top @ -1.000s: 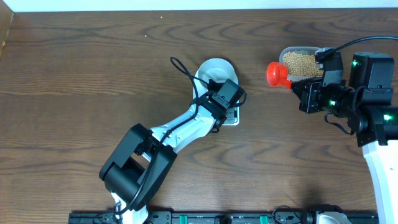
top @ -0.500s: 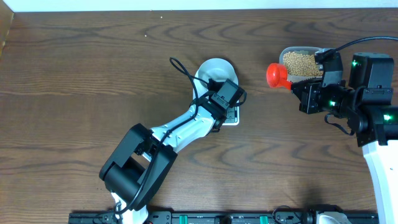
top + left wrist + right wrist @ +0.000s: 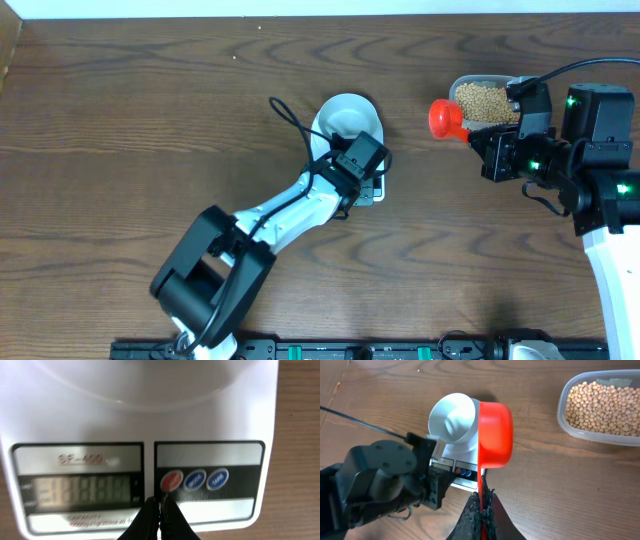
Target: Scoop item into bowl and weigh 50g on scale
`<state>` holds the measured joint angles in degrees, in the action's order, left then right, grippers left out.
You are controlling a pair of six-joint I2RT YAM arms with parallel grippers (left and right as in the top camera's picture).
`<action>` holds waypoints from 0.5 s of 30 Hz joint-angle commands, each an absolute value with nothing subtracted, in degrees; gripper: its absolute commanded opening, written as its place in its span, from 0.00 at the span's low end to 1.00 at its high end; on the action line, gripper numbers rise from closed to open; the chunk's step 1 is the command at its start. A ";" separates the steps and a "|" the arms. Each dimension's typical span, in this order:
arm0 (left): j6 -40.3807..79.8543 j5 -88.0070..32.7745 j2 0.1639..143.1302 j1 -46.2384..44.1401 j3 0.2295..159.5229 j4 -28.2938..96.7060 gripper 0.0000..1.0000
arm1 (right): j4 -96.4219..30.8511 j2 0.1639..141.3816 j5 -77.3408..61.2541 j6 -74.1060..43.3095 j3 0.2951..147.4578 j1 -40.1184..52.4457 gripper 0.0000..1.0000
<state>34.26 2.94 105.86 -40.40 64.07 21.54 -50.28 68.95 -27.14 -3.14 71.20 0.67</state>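
Observation:
The pale bowl [image 3: 349, 116] stands empty on the white scale [image 3: 374, 187]. My left gripper [image 3: 160, 505] is shut and empty, its tips just below the scale's red button [image 3: 171, 480]; the display [image 3: 82, 493] is lit. It sits over the scale's front [image 3: 352, 160]. My right gripper [image 3: 481, 497] is shut on the handle of a red scoop [image 3: 495, 434], held above the table between the scale [image 3: 465, 457] and the clear tub [image 3: 600, 405] of tan beans [image 3: 602, 406]. The scoop [image 3: 446, 119] and the beans [image 3: 486, 102] also show in the overhead view. The bowl [image 3: 453, 416] shows beside the scoop.
The clear plastic tub [image 3: 463, 86] stands at the back right. The left arm's cable [image 3: 292, 112] loops beside the bowl. A dark rail [image 3: 360, 350] runs along the front edge of the wooden table.
The left arm has shifted slightly to the front and left over the scale's front. The right arm and scoop have not moved.

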 commanded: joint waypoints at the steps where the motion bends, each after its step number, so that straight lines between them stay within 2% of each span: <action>1: 33.30 2.59 100.86 -40.21 63.88 21.76 0.07 | -49.98 69.01 -27.09 -2.04 72.42 1.06 0.01; 15: 33.04 5.89 99.42 -40.21 63.86 21.56 0.07 | -49.50 69.01 -27.07 -2.02 72.42 1.06 0.01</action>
<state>34.06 3.25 98.59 -40.40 63.81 21.52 -49.74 68.95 -27.16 -3.14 71.20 0.67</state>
